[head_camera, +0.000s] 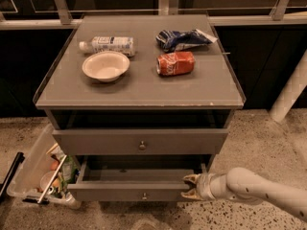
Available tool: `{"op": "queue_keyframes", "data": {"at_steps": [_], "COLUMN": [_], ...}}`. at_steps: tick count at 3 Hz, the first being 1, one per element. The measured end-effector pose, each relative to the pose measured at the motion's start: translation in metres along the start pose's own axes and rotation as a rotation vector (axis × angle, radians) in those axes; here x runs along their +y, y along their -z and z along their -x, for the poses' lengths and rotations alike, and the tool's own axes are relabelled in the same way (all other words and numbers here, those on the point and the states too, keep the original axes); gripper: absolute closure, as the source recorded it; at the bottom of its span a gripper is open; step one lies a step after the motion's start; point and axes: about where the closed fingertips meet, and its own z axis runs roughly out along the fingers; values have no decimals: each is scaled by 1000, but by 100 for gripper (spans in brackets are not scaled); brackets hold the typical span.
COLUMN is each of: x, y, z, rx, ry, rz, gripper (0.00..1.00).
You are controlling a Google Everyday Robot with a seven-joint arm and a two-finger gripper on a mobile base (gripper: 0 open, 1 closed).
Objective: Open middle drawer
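Note:
The grey cabinet [139, 97] has a top drawer [96, 143] with a round knob, standing closed. Below it the middle drawer [110, 192], a flat grey front with a small round knob [144, 195], is pulled out toward me, and its shallow inside [139, 175] shows. My gripper [191, 187] is at the right end of that drawer's front, low on the right, shut on the panel's edge. The white arm [259, 190] runs off to the lower right. The lowest drawer is hidden under the pulled-out one.
On the cabinet top lie a white bowl [105, 66], a plastic bottle [108, 44], a red can [175, 63] and a blue chip bag [184, 38]. A clear bin of clutter [41, 174] stands on the floor at the left. A white post [290, 97] stands at the right.

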Motion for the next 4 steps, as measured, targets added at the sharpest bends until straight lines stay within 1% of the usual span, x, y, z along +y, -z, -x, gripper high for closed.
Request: {"op": "queue_keyframes", "data": {"at_steps": [1,3,4], "x": [0,0,2], "y": [0,0,-2], "z": [0,0,-2], "rx": [0,0,-11], "ry": [0,0,-11], "rz": [0,1,8], "gripper": [81,35,13]}}
